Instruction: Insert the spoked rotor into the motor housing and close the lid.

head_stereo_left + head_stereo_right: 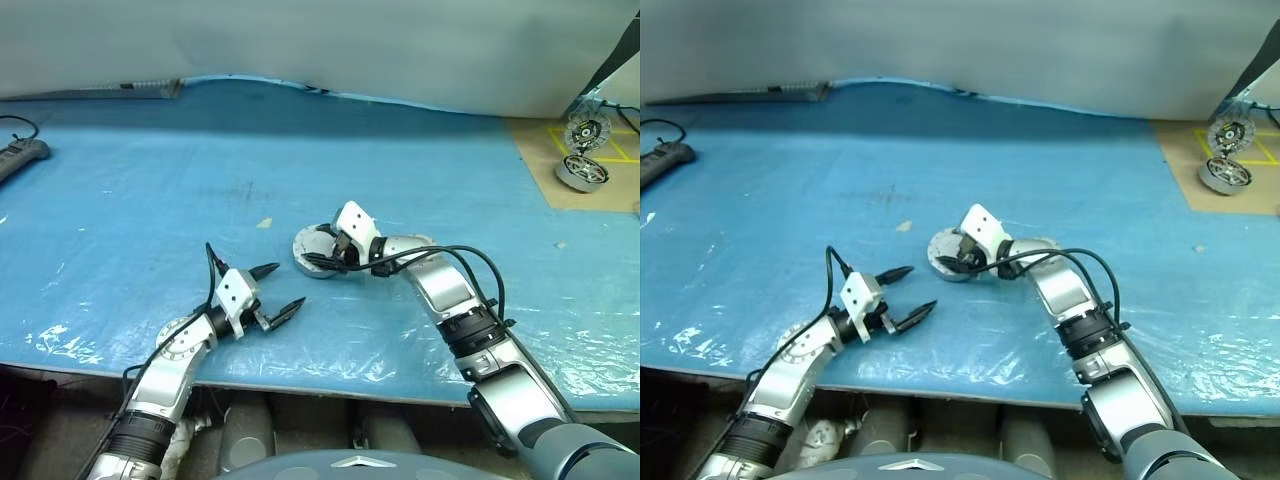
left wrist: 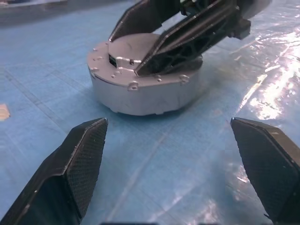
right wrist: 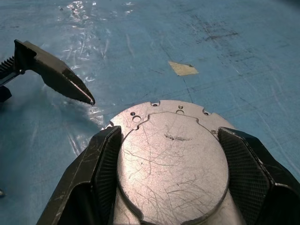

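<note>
Motor housing (image 1: pixel 312 252), with its lid (image 3: pixel 171 161) shut flat on top, sits on the blue sheet (image 1: pixel 150 200) near the middle of the table, plain scratched grey face up. At the far left edge a black power strip (image 1: pixel 20 155) lies on the sheet. Next comes the left gripper (image 1: pixel 278 292), just off the sheet near the front edge, its two black fingers spread wide with nothing between them; it points toward the housing, which lies a little beyond and to the right of its tips, apart from them. A small tan scrap of tape (image 1: pixel 265 223) lies on the sheet just left of the housing. The right gripper (image 3: pixel 164 187) reaches in from the right and straddles the housing: one finger (image 3: pixel 101 164) rests along each side of the lid's rim, close against it, though whether they press or merely flank it I cannot tell. Far to the right, on a brown board (image 1: pixel 530 160), stands a second motor (image 1: pixel 583 172) with its finned disc (image 1: pixel 586 132) tipped up.
</note>
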Motion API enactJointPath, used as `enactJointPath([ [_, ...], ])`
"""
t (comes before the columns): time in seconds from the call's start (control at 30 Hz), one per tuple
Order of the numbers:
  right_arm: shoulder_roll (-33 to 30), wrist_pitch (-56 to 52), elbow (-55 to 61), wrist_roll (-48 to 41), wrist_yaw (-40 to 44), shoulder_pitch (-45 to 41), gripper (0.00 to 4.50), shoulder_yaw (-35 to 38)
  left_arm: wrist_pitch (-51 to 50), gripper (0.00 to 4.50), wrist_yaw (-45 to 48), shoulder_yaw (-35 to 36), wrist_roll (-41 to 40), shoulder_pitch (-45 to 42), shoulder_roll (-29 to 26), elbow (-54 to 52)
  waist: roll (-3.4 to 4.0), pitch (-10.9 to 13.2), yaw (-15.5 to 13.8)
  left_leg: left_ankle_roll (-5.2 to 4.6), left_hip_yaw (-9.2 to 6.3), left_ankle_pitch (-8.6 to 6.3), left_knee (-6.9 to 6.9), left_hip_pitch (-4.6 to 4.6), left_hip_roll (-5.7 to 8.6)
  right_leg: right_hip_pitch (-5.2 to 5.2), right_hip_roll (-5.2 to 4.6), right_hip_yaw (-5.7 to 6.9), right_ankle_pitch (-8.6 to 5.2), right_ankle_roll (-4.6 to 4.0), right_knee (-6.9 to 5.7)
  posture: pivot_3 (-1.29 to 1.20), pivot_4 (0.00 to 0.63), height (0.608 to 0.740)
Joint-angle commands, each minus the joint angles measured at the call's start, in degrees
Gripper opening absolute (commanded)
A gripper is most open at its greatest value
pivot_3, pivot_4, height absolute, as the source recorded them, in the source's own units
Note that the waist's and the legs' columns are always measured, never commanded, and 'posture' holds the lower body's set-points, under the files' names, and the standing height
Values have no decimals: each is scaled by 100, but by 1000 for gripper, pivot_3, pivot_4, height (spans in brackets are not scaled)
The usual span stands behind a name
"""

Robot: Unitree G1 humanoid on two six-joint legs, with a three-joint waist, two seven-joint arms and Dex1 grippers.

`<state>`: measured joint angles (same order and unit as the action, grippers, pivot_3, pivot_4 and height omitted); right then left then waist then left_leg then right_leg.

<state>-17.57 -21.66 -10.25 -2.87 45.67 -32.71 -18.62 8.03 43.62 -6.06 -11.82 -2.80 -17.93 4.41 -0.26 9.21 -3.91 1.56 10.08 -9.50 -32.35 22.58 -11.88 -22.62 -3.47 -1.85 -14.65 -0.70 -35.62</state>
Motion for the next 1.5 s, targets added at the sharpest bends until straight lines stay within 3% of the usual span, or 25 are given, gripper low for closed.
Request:
enactJointPath([
  [0.03, -119, -266, -188, 195, 1, 163, 2985, -139, -508, 4500, -654, 559, -591, -405, 333, -339, -1, 0, -11, 0, 0, 0, -1, 0, 0, 1, 0, 0, 0, 0, 1, 0, 150, 740],
  [0.07, -120, -276, -184, 190, 1, 161, 2985, -137, -664, 4500, -788, 698, -730, -514, 398, -397, -2, -1, -13, 0, 1, 0, -2, 1, 0, 2, -1, 2, 0, 0, 1, 0, 150, 740],
  [0.17, -115, -289, -192, 189, -5, 157, 2985, -147, -1455, 3873, -1134, 1155, -1258, -918, 407, -444, -2, -1, -10, 0, -1, 0, -5, 0, 3, 2, 2, 5, 0, -1, -7, 0, 150, 740],
  [0.33, -81, -279, -229, 201, -26, 139, 2985, -159, -2440, 2197, -1470, 1381, -1421, -1361, 247, -271, -5, -3, -3, 1, 0, 1, -5, 2, 8, 4, 3, 1, 1, 1, 5, 0, 150, 740],
  [0.53, -42, -274, -264, 207, -59, 122, 2985, -155, -3106, 41, -1160, 1197, -1483, -1891, 176, 200, -6, -4, -7, 1, -2, 1, -4, 2, 6, 5, 4, 5, 1, 1, 5, 0, 150, 740],
  [0.8, -34, -323, -211, 215, -99, 158, 2985, -130, -3760, 12, -1021, 1069, -1562, -2379, 194, 127, -6, -4, -4, 2, -2, 1, -2, 4, 6, 4, 5, 5, 1, 0, 7, 0, 150, 740],
  [0.93, -45, -336, -201, 216, -116, 188, 2985, -129, -4899, 12, -611, 994, -2067, -2707, 11, 154, -6, -4, -6, 2, -2, 1, -3, 2, 7, 5, 4, 6, 1, 0, 5, 0, 150, 740],
  [1.1, -51, -352, -186, 222, -132, 199, 2985, -143, -5626, 12, -290, 852, -2248, -2837, -181, 158, -6, -4, -5, 2, -2, 1, 1, 2, 8, 5, 4, 4, 0, -1, 12, 0, 150, 740],
  [1.5, -27, -331, -235, 238, -142, 146, 2985, -158, -5653, 12, -100, 309, -1721, -2864, -273, 603, -6, -3, -5, 2, -2, 1, 9, 0, 7, 7, 3, 6, 0, -1, 19, 0, 150, 740],
])
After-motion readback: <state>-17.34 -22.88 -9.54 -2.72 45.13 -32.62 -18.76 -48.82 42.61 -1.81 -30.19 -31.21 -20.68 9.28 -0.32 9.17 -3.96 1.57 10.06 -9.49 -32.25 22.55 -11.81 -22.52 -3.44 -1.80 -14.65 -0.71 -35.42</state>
